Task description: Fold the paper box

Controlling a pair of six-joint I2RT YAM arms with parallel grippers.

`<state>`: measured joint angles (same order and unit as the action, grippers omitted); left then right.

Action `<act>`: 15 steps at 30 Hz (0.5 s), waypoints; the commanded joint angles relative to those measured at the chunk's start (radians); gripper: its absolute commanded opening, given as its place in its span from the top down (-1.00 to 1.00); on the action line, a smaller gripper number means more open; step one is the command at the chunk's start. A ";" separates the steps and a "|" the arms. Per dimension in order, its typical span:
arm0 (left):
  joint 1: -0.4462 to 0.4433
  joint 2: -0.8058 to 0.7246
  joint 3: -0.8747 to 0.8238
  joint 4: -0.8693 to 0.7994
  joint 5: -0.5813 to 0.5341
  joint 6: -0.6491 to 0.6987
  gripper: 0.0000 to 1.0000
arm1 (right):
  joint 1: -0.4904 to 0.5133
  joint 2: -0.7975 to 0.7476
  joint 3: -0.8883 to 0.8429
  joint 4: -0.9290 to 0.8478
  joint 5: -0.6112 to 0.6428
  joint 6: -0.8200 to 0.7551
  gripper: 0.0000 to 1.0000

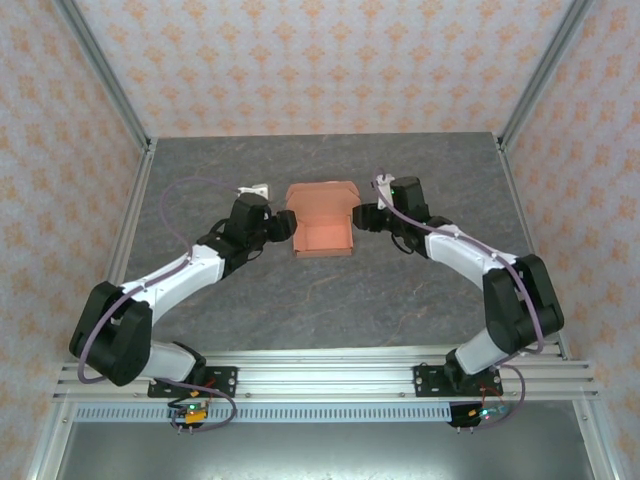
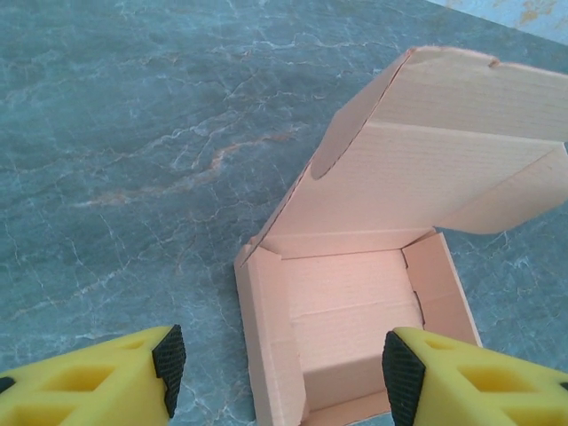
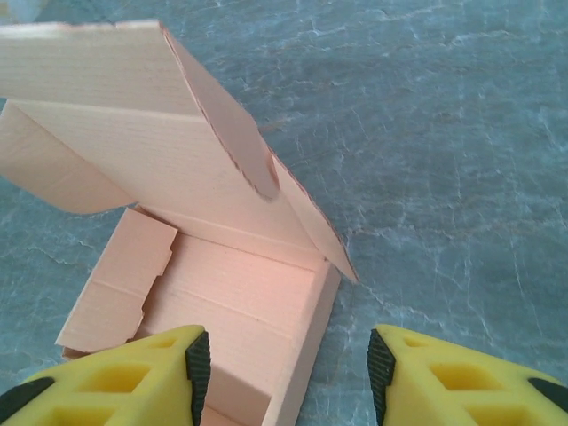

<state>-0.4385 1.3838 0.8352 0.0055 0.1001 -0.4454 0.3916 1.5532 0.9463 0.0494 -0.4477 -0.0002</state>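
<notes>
Salmon box on a grey marbled bench

The paper box (image 1: 322, 222) is plain salmon-orange with faint ribbing inside. The bench (image 1: 300, 300) is dark grey with pale, rust-tinged veins. The left end effector (image 2: 280, 368) and right end effector (image 3: 286, 368) have yellow fingers (image 2: 89, 386) and black pads (image 2: 169, 359). The left arm (image 1: 170, 275) and right arm (image 1: 470, 250) are white and black, the cable (image 1: 168, 205) is purple, and the walls (image 1: 320, 60) are cream with orange flower motifs.

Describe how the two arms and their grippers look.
The left arm and right arm each have white links between black joints, on black bases. A lilac cable loops along each arm. The left gripper and right gripper have yellow fingers with cut-out slots, tipped with black pads.
</notes>
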 commanded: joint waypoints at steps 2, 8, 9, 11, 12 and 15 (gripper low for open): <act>0.007 0.033 0.070 -0.018 -0.046 0.128 -0.32 | -0.006 0.056 0.085 0.015 -0.029 -0.093 -0.06; 0.028 0.119 0.166 -0.016 -0.016 0.160 -0.30 | -0.009 0.131 0.168 -0.022 -0.042 -0.103 -0.08; 0.028 0.136 0.183 -0.019 -0.012 0.160 -0.27 | -0.009 0.140 0.183 -0.032 -0.056 -0.098 -0.07; 0.029 0.167 0.212 -0.032 0.003 0.156 -0.19 | -0.009 0.152 0.209 -0.053 -0.088 -0.080 0.02; 0.028 0.181 0.225 -0.037 0.007 0.154 -0.15 | -0.008 0.156 0.217 -0.059 -0.102 -0.069 0.08; 0.028 0.214 0.240 -0.031 0.021 0.135 0.04 | -0.009 0.159 0.220 -0.051 -0.115 -0.014 0.21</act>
<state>-0.4145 1.5776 1.0454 -0.0063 0.1020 -0.3111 0.3889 1.7046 1.1343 0.0116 -0.5194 -0.0528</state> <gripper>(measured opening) 0.492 0.399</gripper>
